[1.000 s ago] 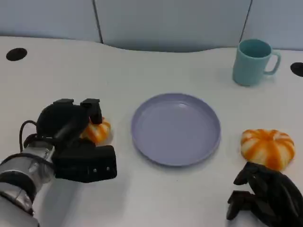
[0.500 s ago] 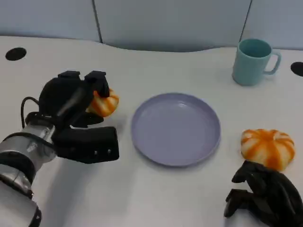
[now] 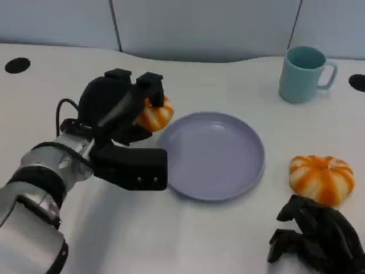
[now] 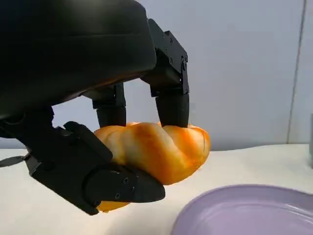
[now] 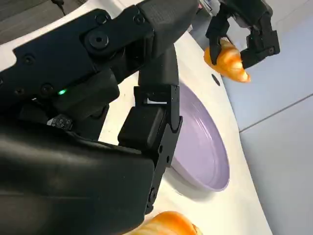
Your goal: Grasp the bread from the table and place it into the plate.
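My left robot hand [image 3: 122, 108] grips the bread [image 3: 154, 114], lifted off the desk [image 3: 228, 234], its long axis level. It hangs just beside the plate [image 3: 212, 155] rim. My right robot hand [image 3: 316, 237] rests curled, holding nothing.

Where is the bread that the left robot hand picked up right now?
In the head view the bread is held off the table by the left robot hand, just beside the left rim of the purple plate, not yet over it.
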`<state>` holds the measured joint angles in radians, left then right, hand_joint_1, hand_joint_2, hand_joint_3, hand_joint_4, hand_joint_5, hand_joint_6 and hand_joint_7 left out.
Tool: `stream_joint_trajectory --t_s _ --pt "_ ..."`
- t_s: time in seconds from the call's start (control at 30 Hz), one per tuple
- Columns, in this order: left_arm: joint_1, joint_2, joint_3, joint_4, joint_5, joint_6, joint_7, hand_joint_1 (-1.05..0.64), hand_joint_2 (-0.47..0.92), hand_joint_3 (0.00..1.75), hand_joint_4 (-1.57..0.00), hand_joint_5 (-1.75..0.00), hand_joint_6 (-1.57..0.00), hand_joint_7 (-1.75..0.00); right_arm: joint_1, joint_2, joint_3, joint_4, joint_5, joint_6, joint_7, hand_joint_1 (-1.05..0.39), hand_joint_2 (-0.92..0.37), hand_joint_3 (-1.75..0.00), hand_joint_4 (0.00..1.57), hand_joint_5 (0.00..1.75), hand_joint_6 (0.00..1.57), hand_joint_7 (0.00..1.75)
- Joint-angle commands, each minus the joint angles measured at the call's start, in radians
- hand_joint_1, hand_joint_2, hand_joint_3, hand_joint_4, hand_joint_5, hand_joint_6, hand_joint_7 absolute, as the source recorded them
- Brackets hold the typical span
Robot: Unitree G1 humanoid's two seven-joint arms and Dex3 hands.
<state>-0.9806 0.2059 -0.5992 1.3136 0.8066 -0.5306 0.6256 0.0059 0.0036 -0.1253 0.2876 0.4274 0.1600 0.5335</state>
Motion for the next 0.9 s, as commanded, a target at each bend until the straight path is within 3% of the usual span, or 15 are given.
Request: stream_joint_trajectory --t_s 0.03,0.43,0.6,0.73,0.83,0.9 --pt "-0.047 -0.024 -0.021 -0.007 0.019 -0.008 0.025 -0.18 0.61 0.88 -0.88 -1.75 -0.69 -1.75 -0.002 -0.002 0.002 0.000 -0.001 -0.011 0.003 -0.86 -0.77 0.00 1.44 0.80 1.28 0.77" --pt "-0.089 -0.102 -0.065 0.001 0.036 0.007 -0.032 -0.21 0.66 0.80 -0.88 -1.75 -0.67 -1.75 0.002 0.008 0.007 -0.010 -0.012 -0.011 -0.012 -0.84 -0.78 0.00 1.43 0.80 1.25 0.80" --pt "-0.100 -0.130 -0.079 0.004 0.042 0.004 -0.066 -0.24 0.69 0.71 -0.89 -1.75 -0.68 -1.75 0.004 0.014 0.012 -0.013 -0.016 -0.016 -0.014 -0.85 -0.77 0.00 1.43 0.81 1.25 0.81" --pt "-0.100 -0.151 -0.079 0.007 0.032 0.005 -0.102 -0.30 0.79 0.57 -0.89 -1.75 -0.67 -1.75 0.009 0.020 0.018 -0.021 -0.019 -0.017 -0.016 -0.85 -0.77 0.00 1.43 0.81 1.26 0.80" --pt "-0.096 -0.170 -0.069 0.009 0.020 0.010 -0.134 -0.29 0.79 0.48 -0.89 -1.75 -0.69 -1.51 0.013 0.027 0.022 -0.031 -0.017 -0.011 -0.022 -0.86 -0.76 0.00 1.44 0.82 1.27 0.79" --pt "-0.093 -0.175 -0.064 0.008 0.015 0.002 -0.141 -0.25 0.79 0.47 -0.89 -1.75 -0.72 -1.53 0.016 0.031 0.024 -0.035 -0.014 -0.008 -0.024 -0.86 -0.76 0.00 1.45 0.81 1.28 0.78"
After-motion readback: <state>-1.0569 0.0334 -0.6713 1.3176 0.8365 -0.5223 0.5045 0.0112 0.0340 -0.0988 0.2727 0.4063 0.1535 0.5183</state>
